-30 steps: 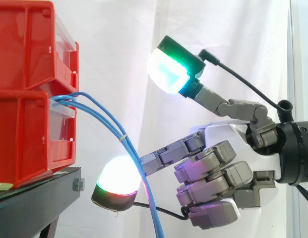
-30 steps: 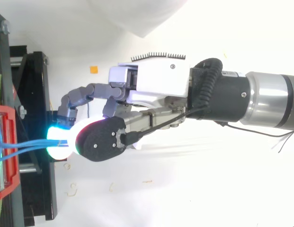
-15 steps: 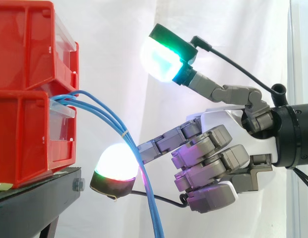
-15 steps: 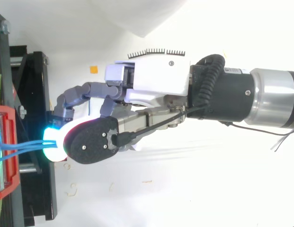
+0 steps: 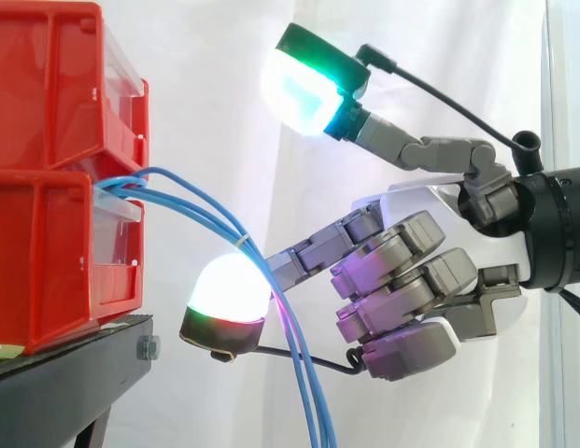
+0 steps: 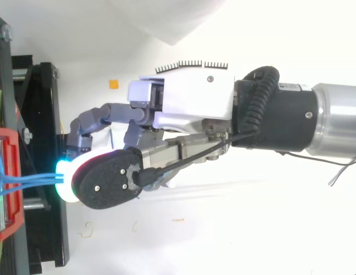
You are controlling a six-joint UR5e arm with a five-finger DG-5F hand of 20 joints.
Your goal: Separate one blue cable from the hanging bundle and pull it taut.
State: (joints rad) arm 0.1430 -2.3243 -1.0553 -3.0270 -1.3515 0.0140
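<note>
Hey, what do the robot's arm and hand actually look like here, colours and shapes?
The hand has a white shell and grey, blocky, segmented fingers. Its fingertip pads are thick and rounded with black backs. One glows white and green-cyan, and the lower pad glows white with a red rim. Behind the hand are a black cylindrical wrist and a silver metal arm.

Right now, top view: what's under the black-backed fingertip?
The blue cables run from the red bin and go under it, next to the rim of a glowing pad. Where they hang below is covered by the hand.
</note>
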